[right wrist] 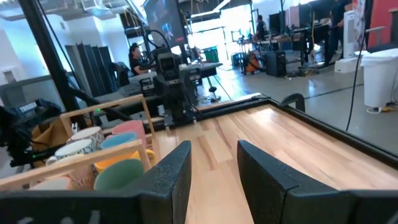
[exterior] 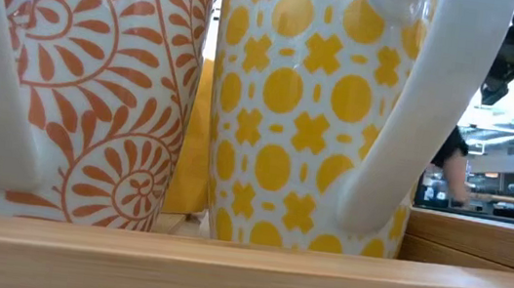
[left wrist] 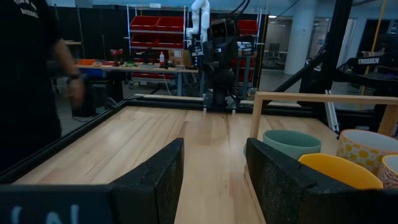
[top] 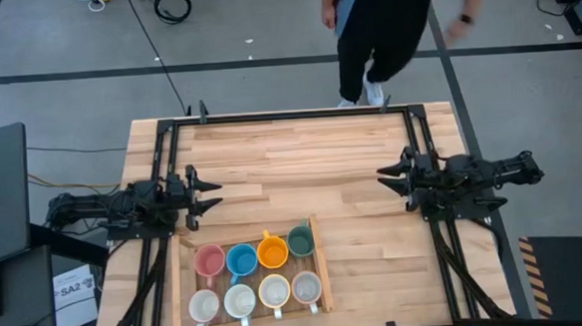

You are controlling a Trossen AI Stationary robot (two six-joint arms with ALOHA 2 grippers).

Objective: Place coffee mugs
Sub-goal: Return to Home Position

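Note:
Eight mugs stand upright in a shallow wooden tray (top: 323, 271) near the table's near edge: pink (top: 209, 260), blue (top: 241, 258), orange (top: 272, 251) and dark green (top: 300, 240) in the far row, pale ones (top: 239, 301) in the near row. Two patterned mugs (exterior: 300, 110) fill the low view behind the tray wall. My left gripper (top: 216, 196) hovers open over the table's left side, beyond the tray; its wrist view shows the green mug (left wrist: 292, 143) and orange mug (left wrist: 339, 171). My right gripper (top: 384, 176) is open at the table's right side.
A person in dark clothes (top: 389, 33) stands just beyond the table's far edge. The black frame rails (top: 289, 116) run along the table's far and side edges. Bare wood (top: 301, 167) lies between the two grippers.

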